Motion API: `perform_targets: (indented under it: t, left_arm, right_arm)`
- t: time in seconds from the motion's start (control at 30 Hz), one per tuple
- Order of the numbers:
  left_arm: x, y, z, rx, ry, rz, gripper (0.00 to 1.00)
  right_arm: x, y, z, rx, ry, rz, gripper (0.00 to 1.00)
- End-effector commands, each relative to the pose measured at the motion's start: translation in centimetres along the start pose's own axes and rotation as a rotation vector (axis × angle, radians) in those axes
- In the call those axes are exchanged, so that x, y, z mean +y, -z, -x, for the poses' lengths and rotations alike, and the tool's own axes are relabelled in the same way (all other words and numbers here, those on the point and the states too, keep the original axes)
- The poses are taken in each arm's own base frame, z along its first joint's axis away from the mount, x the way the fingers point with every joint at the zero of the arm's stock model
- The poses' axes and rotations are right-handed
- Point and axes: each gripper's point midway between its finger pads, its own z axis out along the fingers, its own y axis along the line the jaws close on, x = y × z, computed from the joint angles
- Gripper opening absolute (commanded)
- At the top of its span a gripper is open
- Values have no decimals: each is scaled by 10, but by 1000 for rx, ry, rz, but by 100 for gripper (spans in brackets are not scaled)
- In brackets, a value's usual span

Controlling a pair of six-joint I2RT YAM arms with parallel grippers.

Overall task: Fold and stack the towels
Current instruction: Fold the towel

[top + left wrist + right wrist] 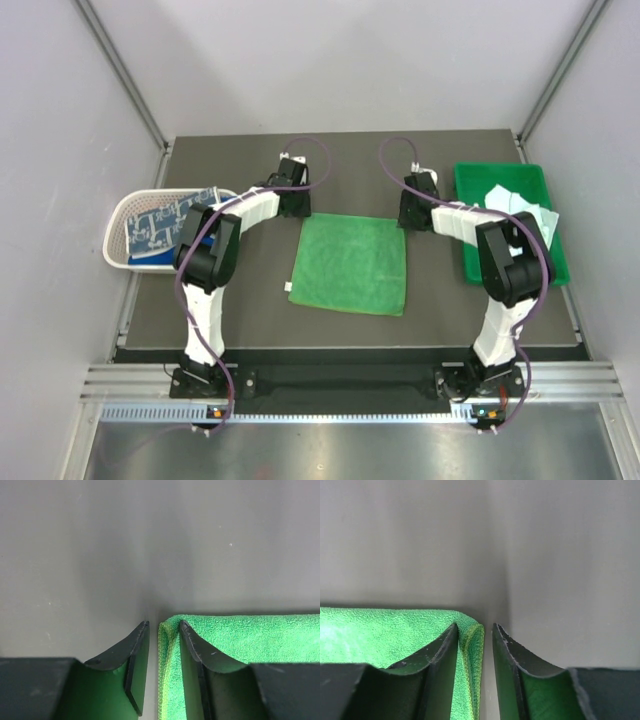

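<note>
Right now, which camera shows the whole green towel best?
The top external view: the green towel lies flat and complete between both arms. Left wrist shows only its far-left corner at the fingers; right wrist only its far-right corner.

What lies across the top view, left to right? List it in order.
Basket with printed towels → left gripper → green towel → right gripper → green tray holding pale cloths.

Bare dark table (240,325) lies open around the flat green towel (350,265), bounded left by a white basket (122,215) holding printed cloths (160,225), right by a green tray (468,215) of folded towels (515,200), with both arms arching over the towel's far corners.
</note>
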Motion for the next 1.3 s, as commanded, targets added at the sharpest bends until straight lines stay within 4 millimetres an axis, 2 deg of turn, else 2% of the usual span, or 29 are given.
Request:
perform_targets:
  t: [0.0, 0.23, 0.43, 0.47, 0.5, 0.57, 0.73, 1.0, 1.17, 1.27]
  left_arm:
    - [5, -14, -12, 37, -4, 3, 35]
    - [2, -21, -19, 50, 7, -17, 26]
    - [0, -22, -18, 38, 50, -53, 8]
    - [-1, -22, -16, 31, 58, -58, 2]
    - [1, -21, -11, 14, 81, -65, 0]
    - [4, -19, -8, 2, 100, -65, 0]
    - [13, -10, 17, -77, 158, -64, 0]
    - [30, 7, 56, -208, 211, -59, 0]
    - [25, 17, 80, -305, 191, -118, 0]
    - [18, 31, 84, -355, 180, -165, 0]
  right_arm:
    - [-5, -6, 4, 1, 5, -16, 33]
    - [0, -4, -1, -9, 8, 34, 26]
    - [5, -4, 1, -10, 6, 60, 10]
    - [6, -4, 0, -1, 8, 61, 5]
    - [7, -5, 2, -1, 5, 65, 4]
    - [10, -6, 2, 0, 6, 76, 0]
    - [16, -8, 16, -24, 12, 92, 0]
    - [40, -6, 69, -122, 56, 159, 0]
    - [42, 5, 83, -173, 68, 183, 0]
    - [40, 13, 84, -196, 73, 191, 0]
